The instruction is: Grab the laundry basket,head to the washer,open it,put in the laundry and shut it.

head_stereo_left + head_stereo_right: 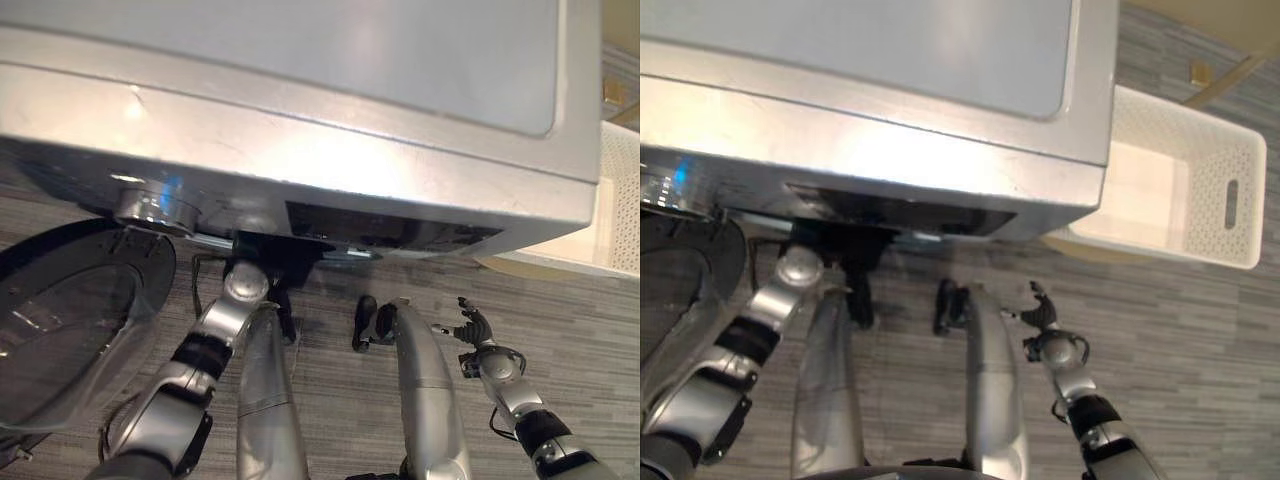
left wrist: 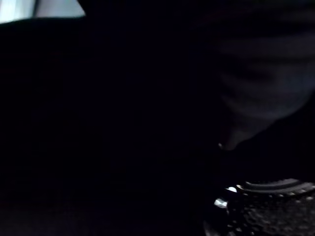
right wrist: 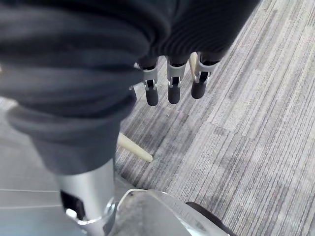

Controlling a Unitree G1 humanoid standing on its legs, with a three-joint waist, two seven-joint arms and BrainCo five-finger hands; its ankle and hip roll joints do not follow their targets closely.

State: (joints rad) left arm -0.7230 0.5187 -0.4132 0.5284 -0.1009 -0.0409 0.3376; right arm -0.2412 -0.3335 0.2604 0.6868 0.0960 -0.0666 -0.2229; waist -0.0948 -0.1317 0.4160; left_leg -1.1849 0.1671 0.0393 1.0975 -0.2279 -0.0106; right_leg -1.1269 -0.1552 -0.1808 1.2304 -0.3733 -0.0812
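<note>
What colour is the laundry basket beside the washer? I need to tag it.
White, with perforated walls; the laundry basket shows best in the right eye view.

The silver front-loading washer with a flat grey top (image 1: 300, 90) stands with its round, dark-glass, chrome-rimmed door (image 1: 70, 310) swung wide open. The white perforated plastic laundry basket (image 1: 1225, 200) sits upright on a round wooden stand against the washer's side, apart from the right hand's fingers (image 1: 1040, 300).
</note>
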